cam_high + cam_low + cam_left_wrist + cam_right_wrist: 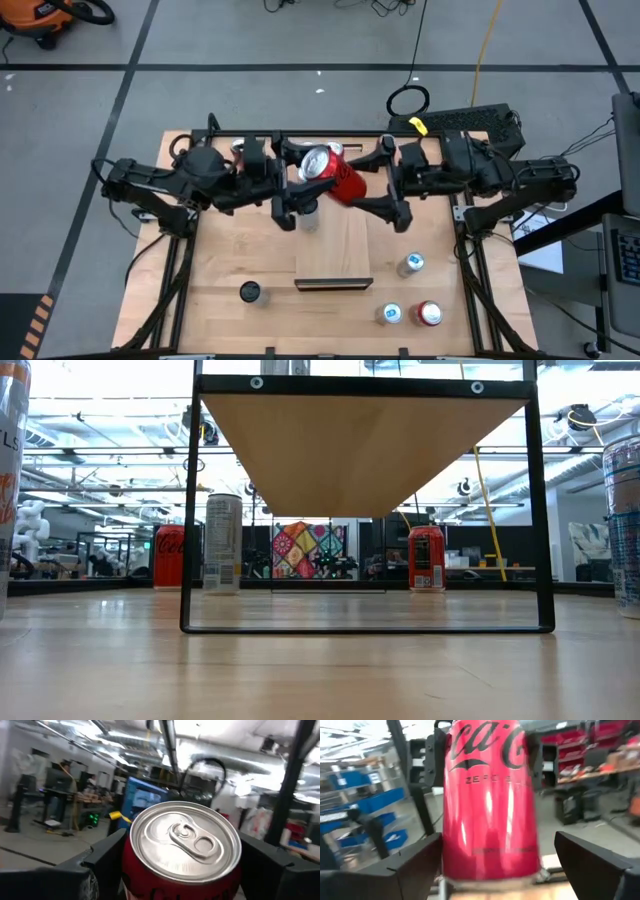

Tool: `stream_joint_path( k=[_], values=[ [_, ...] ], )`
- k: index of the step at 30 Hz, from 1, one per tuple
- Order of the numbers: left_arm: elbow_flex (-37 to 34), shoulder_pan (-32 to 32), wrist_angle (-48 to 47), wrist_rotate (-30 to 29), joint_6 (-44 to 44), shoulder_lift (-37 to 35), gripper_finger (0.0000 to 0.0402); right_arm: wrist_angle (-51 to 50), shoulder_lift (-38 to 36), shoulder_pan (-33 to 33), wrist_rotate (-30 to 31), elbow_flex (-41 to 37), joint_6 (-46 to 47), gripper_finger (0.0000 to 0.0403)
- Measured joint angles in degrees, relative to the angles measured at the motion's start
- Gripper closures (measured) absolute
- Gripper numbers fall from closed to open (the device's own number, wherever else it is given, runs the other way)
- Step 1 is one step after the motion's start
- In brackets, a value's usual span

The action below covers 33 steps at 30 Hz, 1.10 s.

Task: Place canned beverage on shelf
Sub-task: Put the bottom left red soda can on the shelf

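Red can: a red aluminium cola can (335,176) is hanging tilted, upper centre of the high view, above the far end of the long pale-wood shelf board (342,245).
Left claw: the left gripper (303,195) is clasping the can's top end, dark fingers (100,862) pressing both sides below the silver lid.
Right claw: the right gripper (388,190) is standing spread at the can's base, fingers (415,862) clear of the red wall, gripping nothing.
Risk: judging by the tilt, one-sided support is inviting a slip or a toppled landing.
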Motion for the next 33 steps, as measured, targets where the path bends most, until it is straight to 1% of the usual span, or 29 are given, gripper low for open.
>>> stream_joint_path(
  k=[3,6,10,13,16,23,33],
  values=[
    [0.0,-1.1,-2.5,0.7,-0.3,-0.7,0.01,-3.1,-1.0,0.0,-3.2,0.0,2.6,0.0042],
    [0.0,-2.2,-3.0,0.8,-0.2,-1.2,0.01,-5.7,-2.0,0.3,-6.8,0.0,4.8,0.0042],
    [0.0,-3.7,-8.4,0.3,-0.3,-2.2,0.01,-10.6,-3.6,1.4,-10.2,0.0,6.6,0.0042],
    [0.0,-5.0,-13.2,0.3,-1.6,-2.6,0.01,-13.9,-5.3,2.4,-10.6,0.0,8.5,0.0042],
    [0.0,-5.9,-15.6,0.4,-3.1,-2.7,0.01,-15.6,-7.1,3.6,-10.5,0.0,10.2,0.0042],
    [0.0,-7.1,-23.0,0.0,-3.8,-2.8,0.01,-16.0,-10.5,5.1,-10.2,0.0,14.2,0.0041],
    [-6.1,-7.7,-24.0,-1.0,-9.5,-2.8,0.01,-15.8,-11.2,7.5,-9.6,0.0,16.3,0.0041]
  ],
)
